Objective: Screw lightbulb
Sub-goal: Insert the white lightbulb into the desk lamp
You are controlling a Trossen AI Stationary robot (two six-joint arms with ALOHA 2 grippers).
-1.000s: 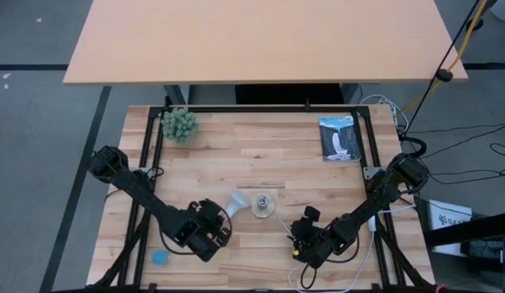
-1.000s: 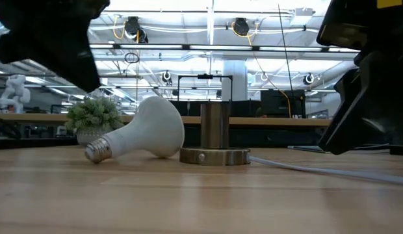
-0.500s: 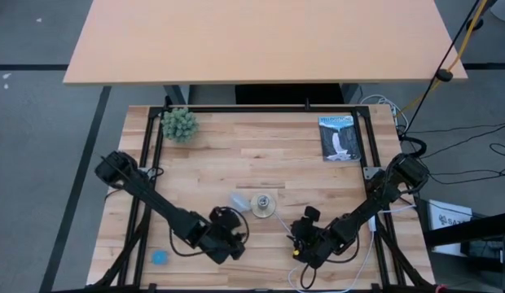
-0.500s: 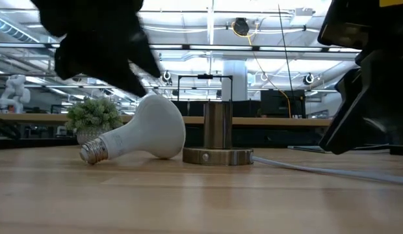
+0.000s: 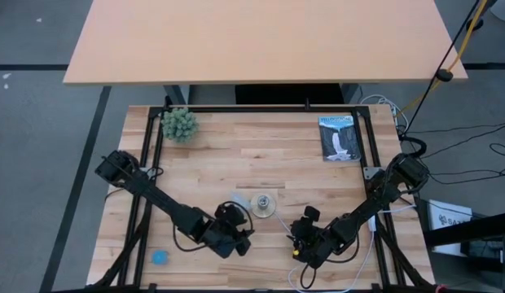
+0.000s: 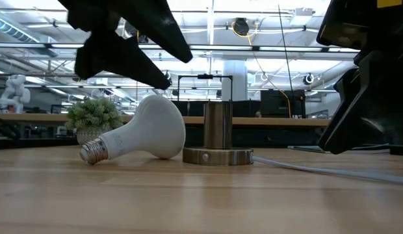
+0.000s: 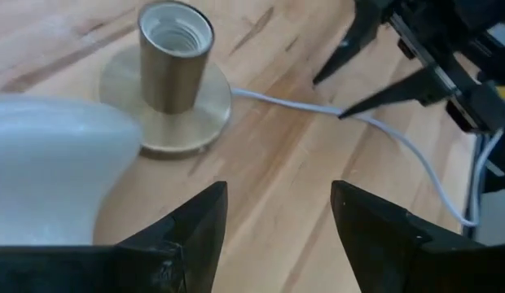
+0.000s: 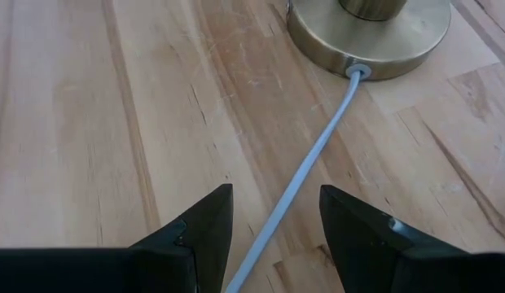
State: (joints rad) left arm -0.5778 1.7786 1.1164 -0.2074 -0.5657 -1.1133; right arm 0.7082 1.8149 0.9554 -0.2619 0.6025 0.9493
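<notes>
No text, label, brand, number or sign is being shown clearly enough to be read. Faint lettering is being displayed on the cover of the booklet (image 5: 340, 137) lying at the far right of the table (image 5: 293, 175), and on a white box (image 5: 448, 216) beside the table's right edge, but neither marking can be made out.

1. The left gripper (image 7: 273, 224) shows 2 dark fingers (image 7: 195, 228) spread apart over bare wood.
2. The lightbulb (image 7: 49, 167), white, lies beside the fingers, ungripped.
3. Its dome reaches the brass socket base (image 7: 167, 102); contact unclear.
4. A white cord (image 7: 383, 134) runs from that base toward the right gripper (image 7: 350, 77).
</notes>
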